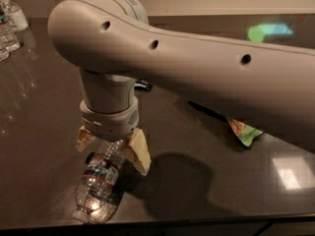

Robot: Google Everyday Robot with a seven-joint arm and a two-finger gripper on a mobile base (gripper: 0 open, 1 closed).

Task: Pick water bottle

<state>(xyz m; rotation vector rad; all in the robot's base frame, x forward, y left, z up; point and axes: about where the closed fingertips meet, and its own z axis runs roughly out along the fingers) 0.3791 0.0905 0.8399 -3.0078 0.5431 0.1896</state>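
The water bottle [99,181] is clear ribbed plastic with a red-edged blue-green label band. It lies on its side on the dark table [44,112] near the front edge, with its base toward the camera and its cap end hidden under the wrist. My gripper [112,145] points down over the bottle's upper part. Its tan fingertips [139,151] stand apart, one on each side of the bottle. The bottle rests on the table.
A green snack bag [244,132] lies to the right, mostly hidden by my arm [197,68]. Small clear bottles [7,36] and a white pump-top bottle [15,14] stand at the far left back. A small dark object [143,86] sits behind the wrist. The table's front edge [206,219] runs just below the bottle.
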